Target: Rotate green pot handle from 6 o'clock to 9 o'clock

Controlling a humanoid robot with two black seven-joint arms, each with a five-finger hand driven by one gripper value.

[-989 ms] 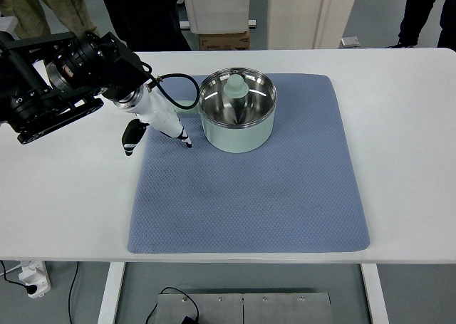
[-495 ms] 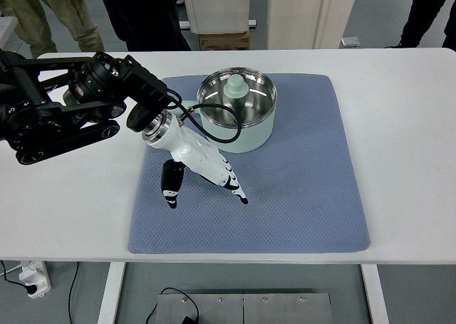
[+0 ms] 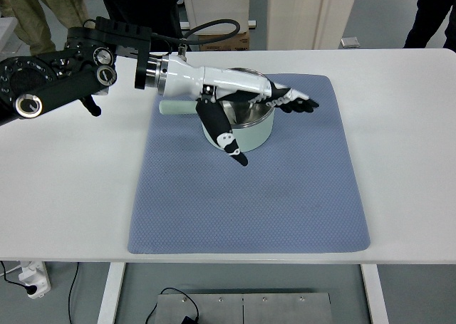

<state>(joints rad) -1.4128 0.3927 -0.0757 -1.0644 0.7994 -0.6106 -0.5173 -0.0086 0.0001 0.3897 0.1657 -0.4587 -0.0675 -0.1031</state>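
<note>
The round pale-green pot has a smooth, satin-finished outer wall that looks enamelled or painted. Its interior and rim are bright polished metal with mirror-like reflections. The pale-green straight handle appears matt and smooth.

The rectangular blue-grey mat is a soft, matt sheet with a fine dimpled texture, like woven cloth or foam.

The white tabletop is smooth, hard and low in gloss.

The left hand has a glossy white plastic shell with matt black finger segments. The left arm is black, matt to semi-gloss, with machined metal-looking joint discs and a smooth black rubbery cable.
</note>
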